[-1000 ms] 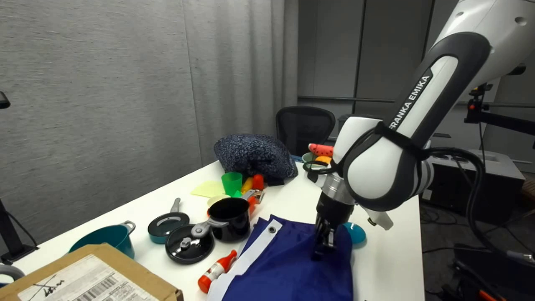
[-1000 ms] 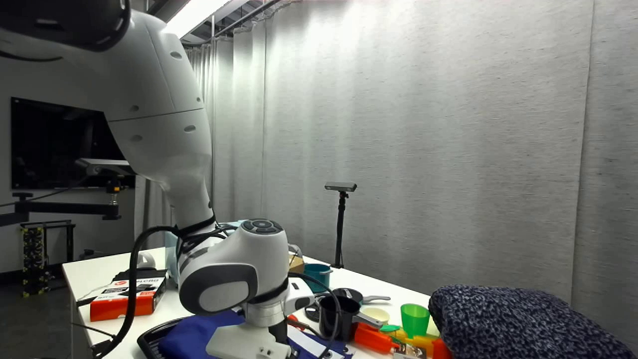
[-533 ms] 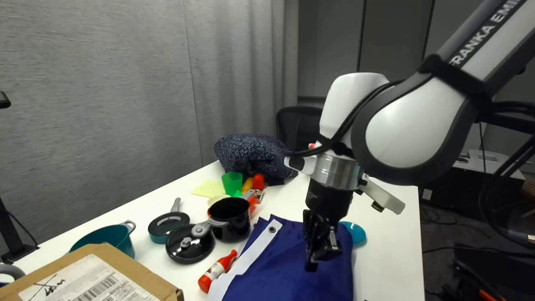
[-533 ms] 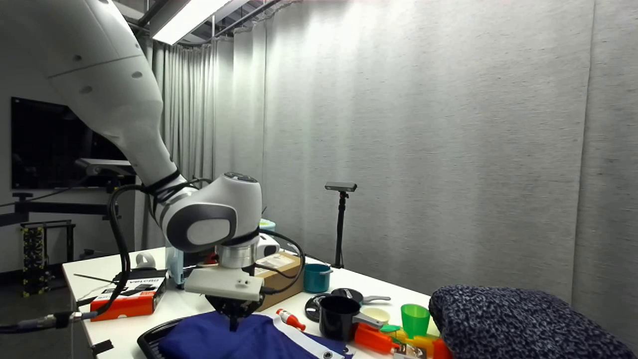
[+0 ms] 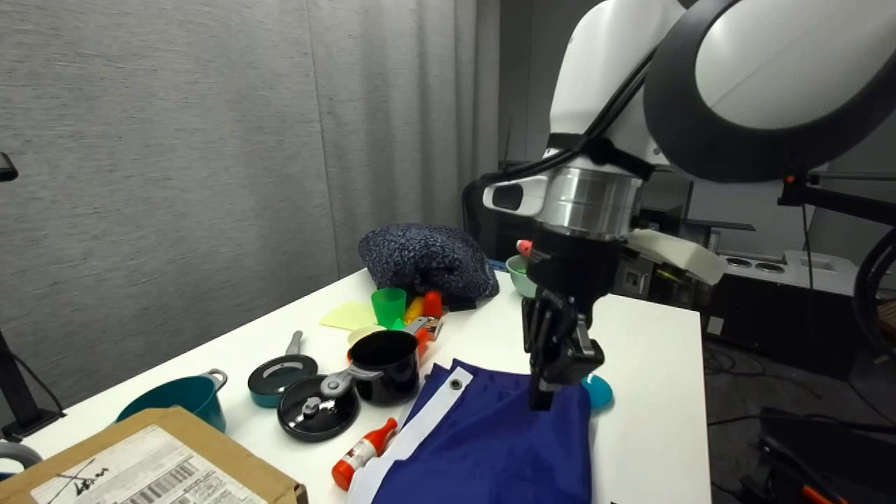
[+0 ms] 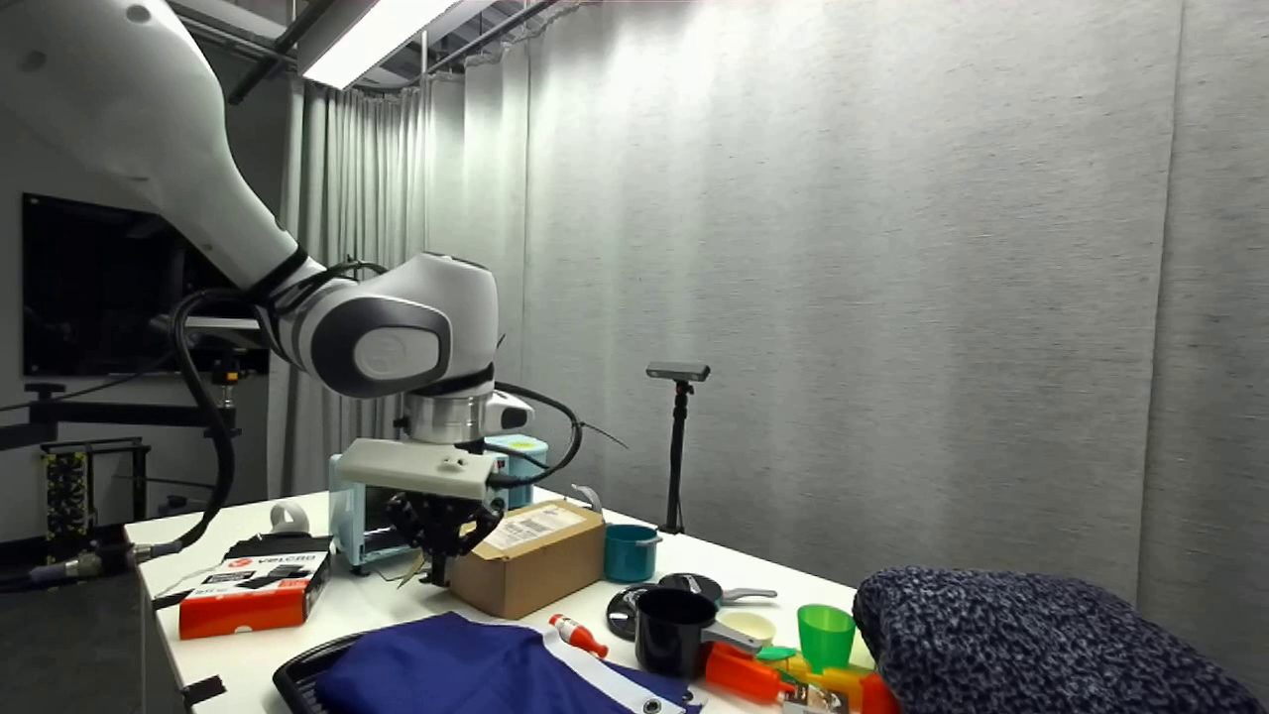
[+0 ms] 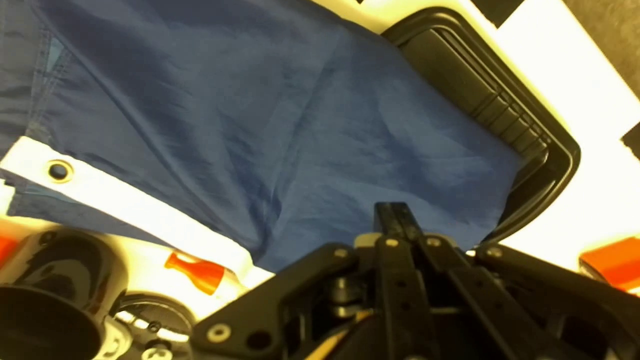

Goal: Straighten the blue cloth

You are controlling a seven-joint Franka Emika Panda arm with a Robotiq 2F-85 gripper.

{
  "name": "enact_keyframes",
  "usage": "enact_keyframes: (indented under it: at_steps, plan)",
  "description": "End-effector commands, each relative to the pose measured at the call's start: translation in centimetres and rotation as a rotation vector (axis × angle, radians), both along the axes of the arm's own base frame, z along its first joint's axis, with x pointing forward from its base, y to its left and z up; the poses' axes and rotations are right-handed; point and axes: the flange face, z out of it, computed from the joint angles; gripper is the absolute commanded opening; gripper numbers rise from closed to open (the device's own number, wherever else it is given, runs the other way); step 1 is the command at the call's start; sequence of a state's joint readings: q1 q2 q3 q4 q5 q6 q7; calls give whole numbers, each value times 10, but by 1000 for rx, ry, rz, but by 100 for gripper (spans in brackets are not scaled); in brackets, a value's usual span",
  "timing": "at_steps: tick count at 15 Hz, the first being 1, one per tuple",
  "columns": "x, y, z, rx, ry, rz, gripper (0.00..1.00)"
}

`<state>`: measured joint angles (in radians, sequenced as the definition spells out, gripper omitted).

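I read VELCRO on the box (image 6: 258, 595); the carton (image 6: 535, 567) bears a barcode (image 5: 164, 483); my gripper (image 7: 392, 212), tips together and empty, hovers clear of the cloth (image 7: 300, 125).

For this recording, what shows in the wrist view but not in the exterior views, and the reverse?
Wrist view only: a small light-blue patch beside a seam of the blue cloth.
Both exterior views only: the dark fuzzy mound, green cup and teal pot.
All three: the blue cloth, its white edge strip, black pot, red bottle and gripper.
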<state>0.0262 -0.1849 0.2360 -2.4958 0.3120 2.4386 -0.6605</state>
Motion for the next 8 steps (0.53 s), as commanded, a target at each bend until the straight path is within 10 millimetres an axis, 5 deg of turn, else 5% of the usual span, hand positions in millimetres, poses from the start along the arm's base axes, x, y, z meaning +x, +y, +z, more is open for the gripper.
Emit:
enact_keyframes:
  at_steps: [1,5,6,7,8]
  plan:
    - [-16,-11,33,24,-81,-181,0]
    - [-25,-18,49,51,-154,-382,0]
    - [-27,-17,49,51,-143,-410,26]
    - [-13,-17,43,44,-122,-350,2]
    - [-16,-17,44,44,-121,-376,7]
